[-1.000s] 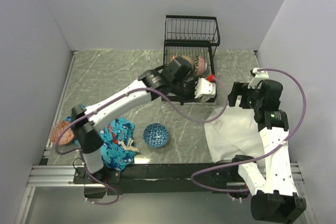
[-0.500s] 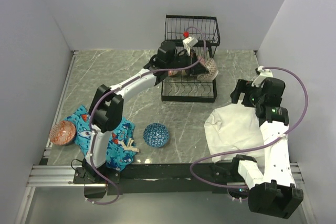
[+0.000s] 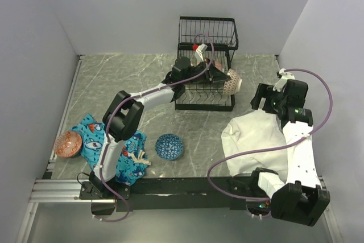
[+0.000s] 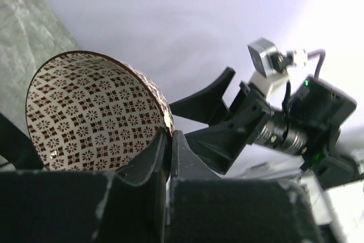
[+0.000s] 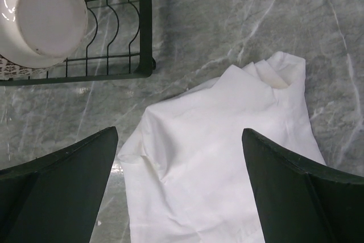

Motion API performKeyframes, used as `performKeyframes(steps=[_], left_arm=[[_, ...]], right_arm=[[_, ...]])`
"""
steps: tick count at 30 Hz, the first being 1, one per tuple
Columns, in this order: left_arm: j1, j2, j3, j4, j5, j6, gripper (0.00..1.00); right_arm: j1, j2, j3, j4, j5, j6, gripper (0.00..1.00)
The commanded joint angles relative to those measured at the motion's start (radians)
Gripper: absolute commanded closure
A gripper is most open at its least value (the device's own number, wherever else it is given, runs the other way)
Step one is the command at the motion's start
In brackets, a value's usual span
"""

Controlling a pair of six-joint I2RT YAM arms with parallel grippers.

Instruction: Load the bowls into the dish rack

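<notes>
Surface: I see a grey marble surface (image 3: 114,83) with white walls around it.
Blue cloth: A blue cloth (image 3: 133,140) with bright pictures lies closest to me on the left. The left arm's lower part stands in front of it.
Blue bowl: A blue bowl (image 3: 169,146) sits open side up just to the right of that cloth. Nothing touches it.
Orange bowl: An orange bowl (image 3: 67,143) sits at the far left edge, right beside the blue cloth.
White cloth: A crumpled white cloth (image 3: 250,138) lies on the right side. It lies between my right arm's base and the rack.
Right pincer: The right pincer (image 5: 179,134) hangs above the white cloth. Its two fingers are spread wide apart and hold nothing. It is near the right end of the rack but not touching it.
Left pincer: The left arm reaches all the way across to the rack. The left pincer (image 4: 169,140) is pinched tight on the rim of the dotted bowl.
Dotted bowl: The dotted bowl (image 4: 91,118) is white with small brown flowers inside. It is tipped on its side over the right end of the rack's lower part. Its white bottom faces the right pincer. I cannot tell if it touches the wires.
Dish rack: The black dish rack (image 3: 205,107) stands at the back against the wall, with its upper basket behind the left arm.
</notes>
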Motion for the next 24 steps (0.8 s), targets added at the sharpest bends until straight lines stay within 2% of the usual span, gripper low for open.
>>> performKeyframes(steps=[1, 2, 6, 15, 24], left_arm=[[0.007, 0.015, 0.083, -0.015, -0.123, -0.154, 0.99], [0.009, 0.02, 0.091, -0.105, -0.135, -0.186, 0.99], [0.019, 0.055, 0.094, -0.239, -0.174, -0.25, 0.99], [0.035, 0.119, 0.129, -0.248, -0.192, -0.248, 0.99], [0.065, 0.155, 0.099, -0.265, -0.192, -0.239, 0.99]], right_arm=[[-0.01, 0.018, 0.073, 0.027, 0.018, -0.001, 0.02], [-0.01, 0.021, 0.075, 0.028, 0.021, -0.001, 0.02], [-0.013, 0.029, 0.081, 0.019, 0.027, -0.001, 0.02], [-0.021, 0.053, 0.079, 0.015, 0.03, -0.022, 0.02], [-0.021, 0.116, 0.111, 0.028, 0.021, -0.024, 0.02]])
